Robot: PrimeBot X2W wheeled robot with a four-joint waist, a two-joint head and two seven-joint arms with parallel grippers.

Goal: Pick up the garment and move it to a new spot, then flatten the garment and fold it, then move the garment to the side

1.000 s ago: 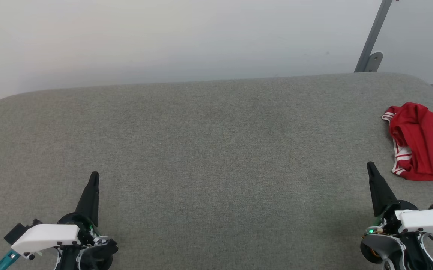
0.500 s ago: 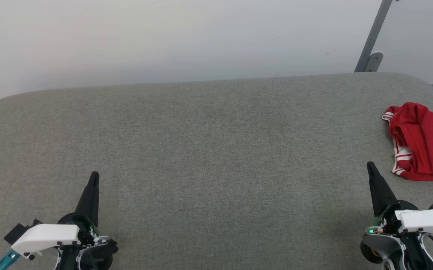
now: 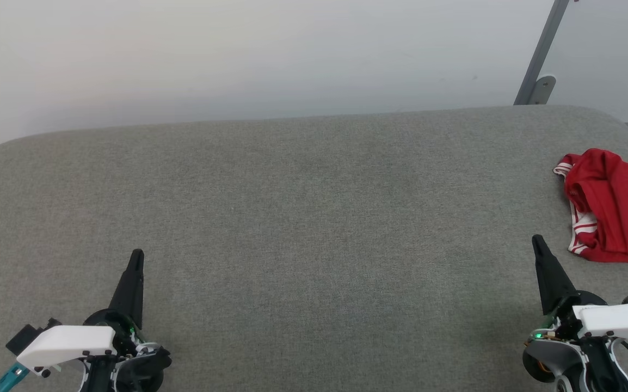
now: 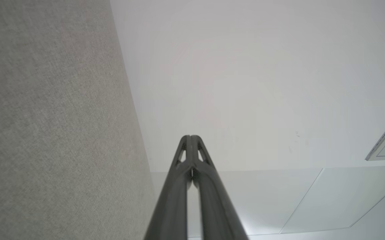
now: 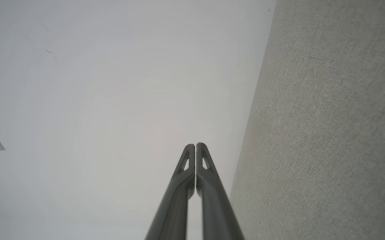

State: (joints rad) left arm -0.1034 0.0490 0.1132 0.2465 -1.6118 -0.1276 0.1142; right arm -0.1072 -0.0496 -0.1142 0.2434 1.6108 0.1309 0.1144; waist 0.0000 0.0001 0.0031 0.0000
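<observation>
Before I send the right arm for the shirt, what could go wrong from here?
1. The garment lies bunched near the right end of the table, partly cut off in the head view; a sideways push might slide it off.
2. The right gripper is shut; unless it opens first, it would likely shove the cloth rather than pinch it.
3. With the cloth so bunched, a pinch may catch several layers.

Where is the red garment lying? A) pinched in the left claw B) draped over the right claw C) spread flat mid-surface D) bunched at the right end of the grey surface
D: the garment sits bunched at the right end of the grey surface, clear of the shut right claw.
</observation>
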